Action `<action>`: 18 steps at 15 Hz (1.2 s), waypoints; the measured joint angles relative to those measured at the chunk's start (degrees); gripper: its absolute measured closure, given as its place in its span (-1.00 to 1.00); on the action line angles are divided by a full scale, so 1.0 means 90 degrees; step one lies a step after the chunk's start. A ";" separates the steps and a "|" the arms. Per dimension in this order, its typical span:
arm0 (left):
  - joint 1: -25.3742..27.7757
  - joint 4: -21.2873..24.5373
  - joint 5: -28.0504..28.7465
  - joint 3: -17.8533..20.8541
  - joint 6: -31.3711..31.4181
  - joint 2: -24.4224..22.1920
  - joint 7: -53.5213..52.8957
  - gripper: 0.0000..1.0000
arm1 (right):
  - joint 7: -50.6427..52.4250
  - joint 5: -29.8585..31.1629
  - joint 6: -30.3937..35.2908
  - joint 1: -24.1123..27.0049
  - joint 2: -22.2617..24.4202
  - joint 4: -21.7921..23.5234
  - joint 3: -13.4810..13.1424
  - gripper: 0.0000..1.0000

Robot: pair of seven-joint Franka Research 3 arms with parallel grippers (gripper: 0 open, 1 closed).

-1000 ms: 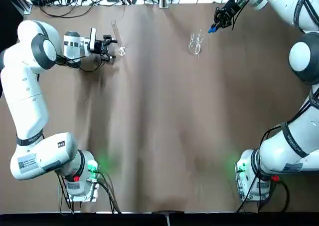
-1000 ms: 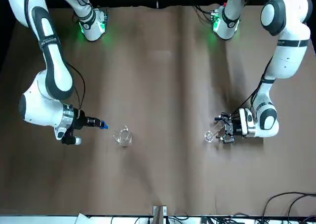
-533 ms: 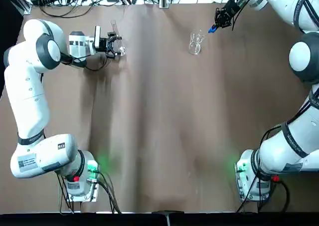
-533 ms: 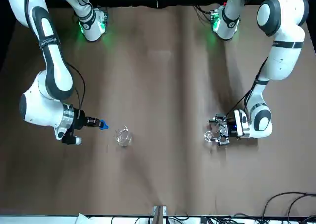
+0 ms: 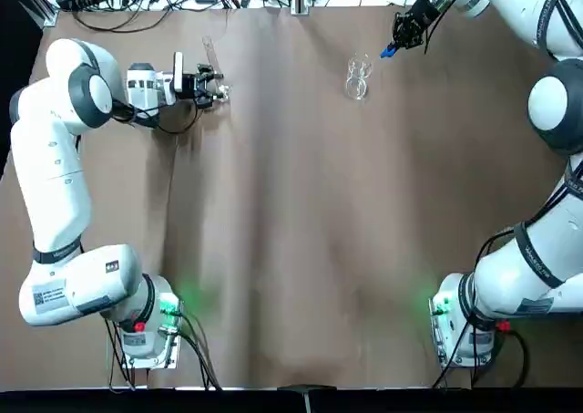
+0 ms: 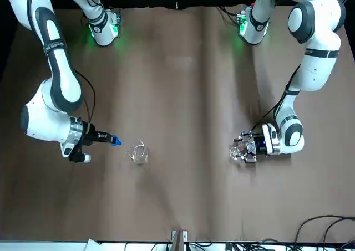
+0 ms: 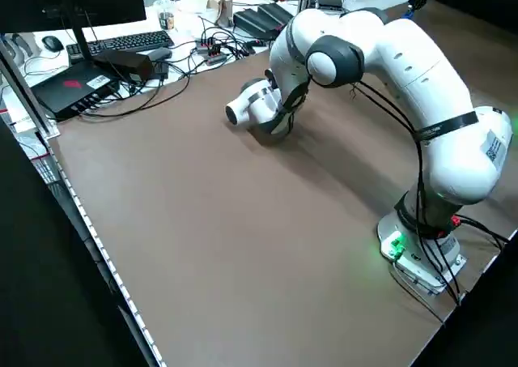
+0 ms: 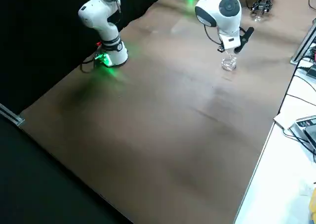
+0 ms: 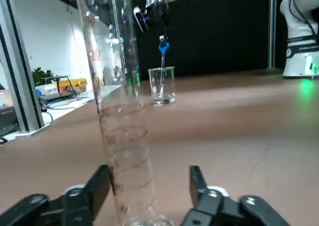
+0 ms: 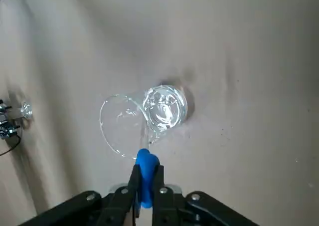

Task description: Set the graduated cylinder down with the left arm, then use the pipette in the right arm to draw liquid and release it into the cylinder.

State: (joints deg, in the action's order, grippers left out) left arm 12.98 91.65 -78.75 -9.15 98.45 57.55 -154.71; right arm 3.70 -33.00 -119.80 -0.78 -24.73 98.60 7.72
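From my station I see the graduated cylinder (image 9: 127, 151) upright on the table (image 5: 301, 249), near the table's far edge on the left arm's side, with the left gripper (image 9: 149, 186) around its lower part. Those fingers are spread wide, one on either side of the glass; whether either touches it, I cannot tell.

Across a broad bare stretch of table, well apart from the cylinder, the beaker (image 9: 162, 85) stands upright, also toward the far edge. Bare table runs from both back to the arm bases. The right gripper (image 10: 145, 178) is closed on the blue bulb of the pipette (image 9: 163, 56), holding it above the beaker, stem pointing down into the glass. Clear liquid (image 9: 163, 99) shows low in the beaker.
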 joint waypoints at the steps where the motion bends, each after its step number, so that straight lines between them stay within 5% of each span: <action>1: 0.0000 0.0000 0.0000 0.0009 0.0079 0.0004 0.0006 -0.30 | 0.0001 0.0014 -0.0012 0.0001 0.0004 -0.0035 -0.0003 0.76; 6: 0.0003 0.0000 0.0000 0.0027 0.0136 0.0004 0.0023 -0.24 | -0.0041 0.0579 0.0217 0.0007 0.0026 -0.0328 -0.0013 0.76; 14: 0.0003 -0.0002 -0.0008 0.0027 0.0216 0.0004 0.0033 0.15 | -0.1135 0.2040 0.0390 -0.0327 0.0027 -0.0555 0.0019 0.76; 18: -0.0012 -0.0002 -0.0018 0.0023 0.0232 0.0003 0.0043 0.30 | -0.1471 0.2184 0.0919 -0.0454 0.0038 -0.0960 0.0020 0.76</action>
State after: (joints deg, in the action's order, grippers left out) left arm 12.87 91.63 -78.91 -8.95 100.54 57.58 -154.32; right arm -9.54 -13.34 -111.54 -4.87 -24.38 89.96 7.90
